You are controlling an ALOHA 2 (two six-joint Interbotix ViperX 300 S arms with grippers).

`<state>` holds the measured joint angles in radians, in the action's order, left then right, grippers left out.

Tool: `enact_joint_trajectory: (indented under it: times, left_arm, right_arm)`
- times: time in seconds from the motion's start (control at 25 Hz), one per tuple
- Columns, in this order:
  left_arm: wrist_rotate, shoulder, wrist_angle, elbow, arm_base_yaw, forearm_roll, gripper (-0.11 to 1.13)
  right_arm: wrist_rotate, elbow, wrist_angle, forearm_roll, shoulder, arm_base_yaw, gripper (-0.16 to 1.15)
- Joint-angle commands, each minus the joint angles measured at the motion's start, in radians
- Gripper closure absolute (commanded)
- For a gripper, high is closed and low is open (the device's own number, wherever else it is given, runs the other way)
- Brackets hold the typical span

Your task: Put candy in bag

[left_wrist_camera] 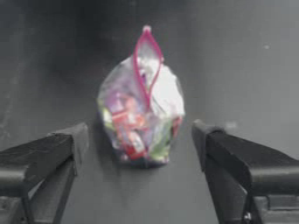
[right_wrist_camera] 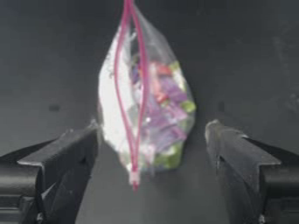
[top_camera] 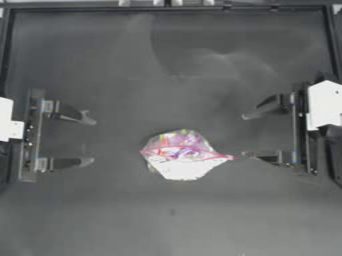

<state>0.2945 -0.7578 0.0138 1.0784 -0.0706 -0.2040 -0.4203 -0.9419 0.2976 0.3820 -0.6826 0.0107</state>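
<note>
The bag (top_camera: 180,155), clear plastic with a pink-red seal strip, lies on the table's middle with colourful sweets and white showing through. Its seal strip forms a narrow loop, so the mouth looks slightly parted. My left gripper (top_camera: 88,140) rests at the left side, open and holding nothing, well apart from the bag (left_wrist_camera: 140,113). Over on the right, my right gripper (top_camera: 247,136) is open too, its near finger close to the strip's pointed end. That end of the bag (right_wrist_camera: 146,109) faces the right wrist view. No separate purple-pink candy shows on the table; it is in view inside the bag.
The dark table (top_camera: 167,220) spreads bare around the bag, bounded by a raised rim (top_camera: 167,7) along the far edge. White arm housings sit at the left (top_camera: 8,120) and right (top_camera: 324,104) sides.
</note>
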Motion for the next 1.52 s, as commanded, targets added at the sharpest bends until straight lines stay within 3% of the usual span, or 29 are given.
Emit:
enact_joint_trajectory:
  times: [0.04, 1.52]
  left_arm:
    - [-0.002, -0.018, 0.005, -0.005, -0.002, 0.000, 0.02]
    - [-0.005, -0.215, 0.003, 0.103, -0.029, -0.006, 0.02]
  right_arm:
    - [-0.002, 0.005, -0.021, 0.005, -0.020, 0.009, -0.02]
    - [-0.003, -0.046, -0.003, 0.002, -0.121, 0.023, -0.02]
